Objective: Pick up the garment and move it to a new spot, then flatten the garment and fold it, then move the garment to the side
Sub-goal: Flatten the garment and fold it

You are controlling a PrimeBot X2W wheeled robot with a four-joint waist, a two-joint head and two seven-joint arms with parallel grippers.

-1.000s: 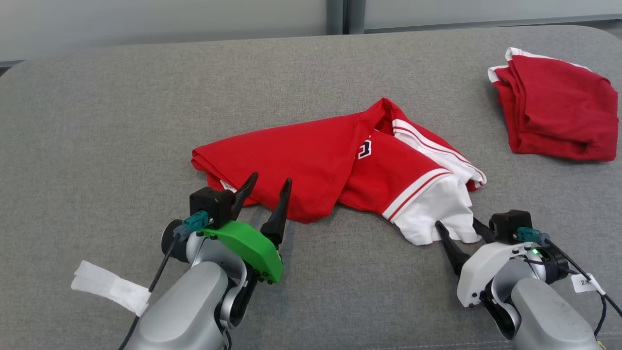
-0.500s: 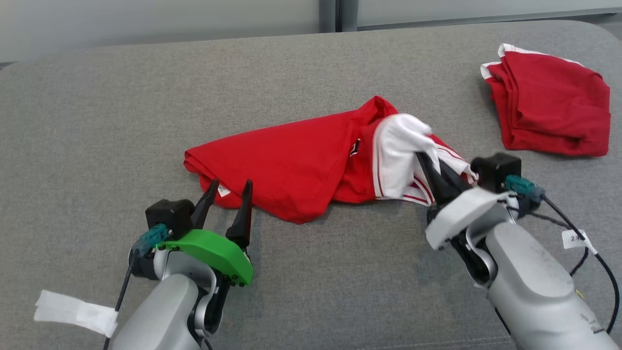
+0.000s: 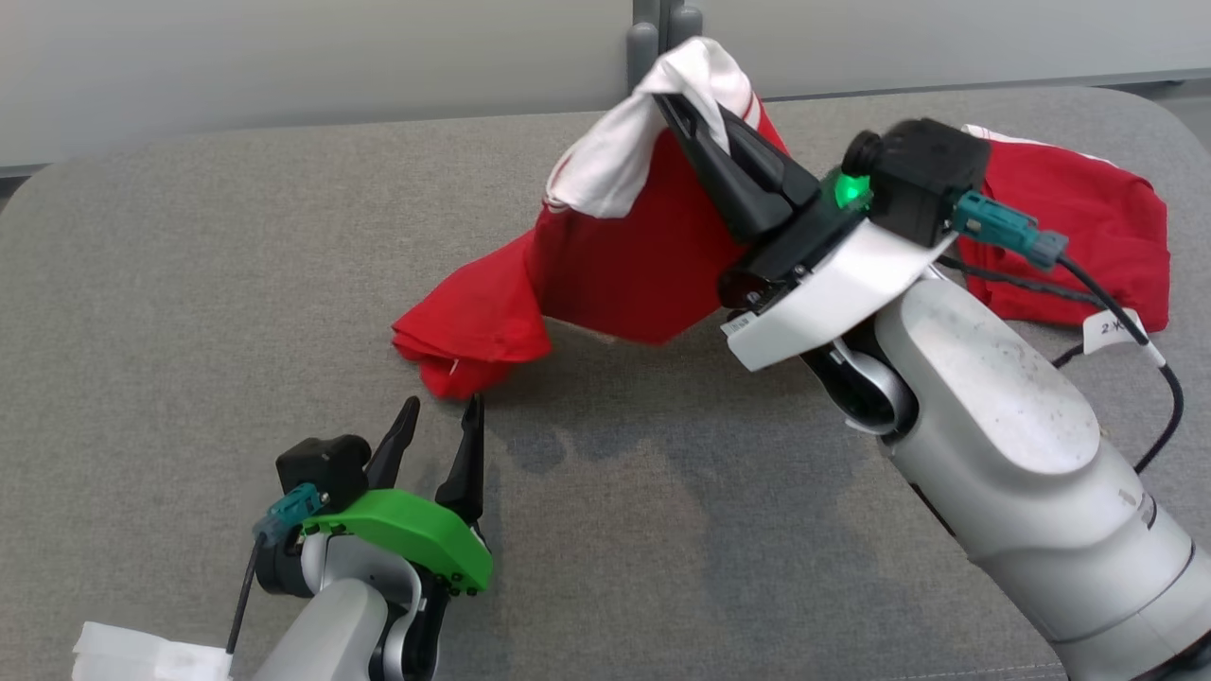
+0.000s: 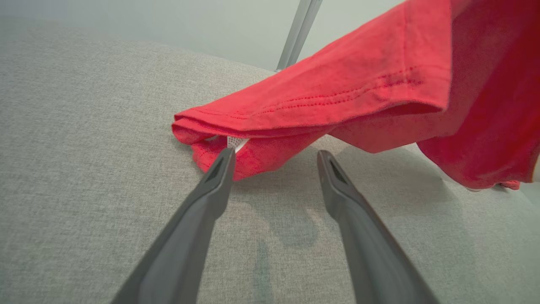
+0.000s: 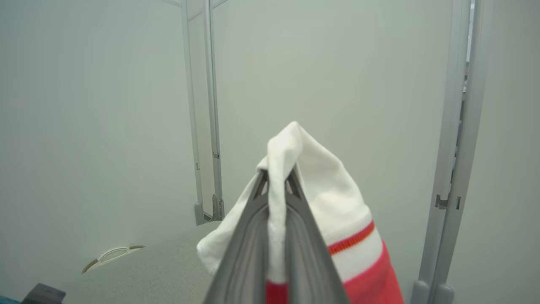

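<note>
At the lower left of the head view a scrap of white tape (image 3: 142,654) is cut off by the frame edge, and beside it the left gripper (image 3: 443,403) hovers over the grey woven cushion (image 3: 189,284), its two dark tapered fingers spread wide and empty. The left wrist view brings close what the head view leaves small: the fingertips sit just short of the low end of the garment (image 4: 337,93), where a stitched hem and a small white label (image 4: 236,142) show. From there the soft red cloth rises in a slack drape off the cushion to the right gripper (image 3: 674,106), raised high and clenched on the white sleeve. The right wrist view shows the sleeve's red stripe and the pinched fold bunched over the tips; the cushion is mostly hidden there. Farthest right a second, folded red garment (image 3: 1069,236) lies partly hidden behind the right arm
</note>
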